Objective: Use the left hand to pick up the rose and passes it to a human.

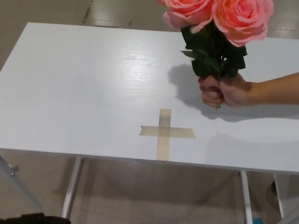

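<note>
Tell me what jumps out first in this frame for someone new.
The pink roses at top right, held upright above the white table by a person's hand reaching in from the right edge. Next, the tan tape cross near the table's front edge, a little left of that hand. Neither robot hand can be made out.

A bare forearm (275, 88) and hand (224, 91), no sleeve showing; a black shape (30, 218) at the bottom edge, unidentifiable.
</note>
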{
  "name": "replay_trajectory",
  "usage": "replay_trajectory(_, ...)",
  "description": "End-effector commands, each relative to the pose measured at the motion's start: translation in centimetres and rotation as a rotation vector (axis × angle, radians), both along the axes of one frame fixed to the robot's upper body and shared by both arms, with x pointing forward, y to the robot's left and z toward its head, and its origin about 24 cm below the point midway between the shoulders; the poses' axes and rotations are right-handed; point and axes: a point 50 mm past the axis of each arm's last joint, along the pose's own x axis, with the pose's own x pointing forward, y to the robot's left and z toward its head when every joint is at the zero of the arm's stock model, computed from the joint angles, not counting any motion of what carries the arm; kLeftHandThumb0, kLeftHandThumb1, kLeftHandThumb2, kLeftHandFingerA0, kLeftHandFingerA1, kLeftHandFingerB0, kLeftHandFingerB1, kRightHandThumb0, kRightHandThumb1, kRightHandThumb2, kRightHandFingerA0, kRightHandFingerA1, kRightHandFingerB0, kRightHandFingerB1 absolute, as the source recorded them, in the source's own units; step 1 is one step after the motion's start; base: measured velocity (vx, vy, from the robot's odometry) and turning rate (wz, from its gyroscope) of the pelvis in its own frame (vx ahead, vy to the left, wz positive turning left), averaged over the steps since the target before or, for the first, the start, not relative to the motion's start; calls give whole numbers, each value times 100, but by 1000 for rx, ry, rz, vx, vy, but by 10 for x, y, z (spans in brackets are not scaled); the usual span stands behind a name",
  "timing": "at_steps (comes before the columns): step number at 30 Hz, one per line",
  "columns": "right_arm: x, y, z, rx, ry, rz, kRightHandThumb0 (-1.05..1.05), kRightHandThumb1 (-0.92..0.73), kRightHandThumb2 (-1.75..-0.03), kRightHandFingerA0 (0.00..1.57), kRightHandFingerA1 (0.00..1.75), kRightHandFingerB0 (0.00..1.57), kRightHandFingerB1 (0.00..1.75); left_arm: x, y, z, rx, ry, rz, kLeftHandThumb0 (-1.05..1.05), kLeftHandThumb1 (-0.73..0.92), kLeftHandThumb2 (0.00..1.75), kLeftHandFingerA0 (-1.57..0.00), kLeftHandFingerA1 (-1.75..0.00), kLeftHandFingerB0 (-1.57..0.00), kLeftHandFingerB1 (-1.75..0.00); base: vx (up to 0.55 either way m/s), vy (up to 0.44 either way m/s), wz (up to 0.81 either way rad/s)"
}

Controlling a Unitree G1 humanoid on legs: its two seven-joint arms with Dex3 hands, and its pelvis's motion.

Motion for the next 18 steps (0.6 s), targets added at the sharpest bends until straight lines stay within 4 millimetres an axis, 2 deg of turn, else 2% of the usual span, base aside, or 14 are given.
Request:
replay_trajectory(1, -9, 7, -6, 5, 25, -15, -37, -70, -61, 63, 43, 48, 38, -3, 2, -89, 534, 86, 386, -48, 56, 57, -58, -40, -58, -39, 0, 0, 0)
replay_trajectory(2, -9, 8, -6, 3, 27, -12, -37, -70, -61, 63, 43, 48, 38, -20, 6, -100, 576, 136, 424, -47, 58, 58, -63, -41, -59, -39, 0, 0, 0)
replay_trajectory(4, -3, 10, -5, 6, 16, -12, -37, -70, -61, 63, 43, 48, 38, -18, 9, -100, 604, 146, 392, -51, 56, 61, -62, -42, -56, -40, 0, 0, 0)
replay_trajectory(7, -7, 7, -5, 6, 24, -22, -37, -70, -61, 63, 43, 48, 38, -33, 14, -105, 605, 206, 330, -53, 63, 59, -58, -39, -52, -37, 0, 0, 0)
replay_trajectory(11, -6, 9, -5, -4, 25, -11, -37, -70, -61, 64, 43, 48, 38, -32, 15, -104, 590, 211, 313, -49, 54, 57, -58, -39, -52, -37, 0, 0, 0)
replay_trajectory(18, 1, 8, -2, 11, 5, -23, -36, -70, -61, 64, 43, 48, 38, -25, 16, -104, 606, 202, 306, -44, 52, 56, -57, -39, -53, -38, 0, 0, 0)
